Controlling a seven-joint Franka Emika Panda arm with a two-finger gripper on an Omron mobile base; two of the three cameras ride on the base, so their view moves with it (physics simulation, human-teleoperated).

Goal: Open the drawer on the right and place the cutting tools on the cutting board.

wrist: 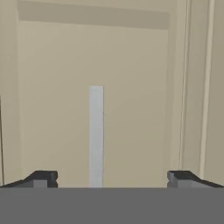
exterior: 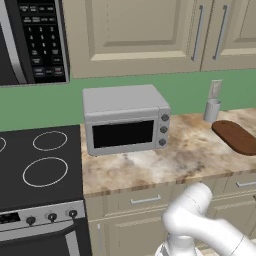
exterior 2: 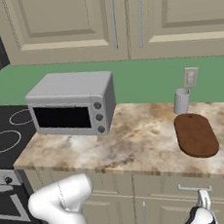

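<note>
Facing the closed drawer (exterior 2: pixel 190 188) front under the counter's front edge, below the cutting board (exterior 2: pixel 196 134), the gripper (wrist: pixel 112 179) has its jaws spread wide either side of the silver bar handle (wrist: pixel 96 135), which runs lengthwise straight ahead between them.

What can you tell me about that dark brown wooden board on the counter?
The dark reddish-brown wooden cutting board is a flat oval slab with rounded ends. It lies flat on the marbled beige stone counter, towards the right side, just in front of a small grey cup by the green wall. Nothing rests on it.
</note>
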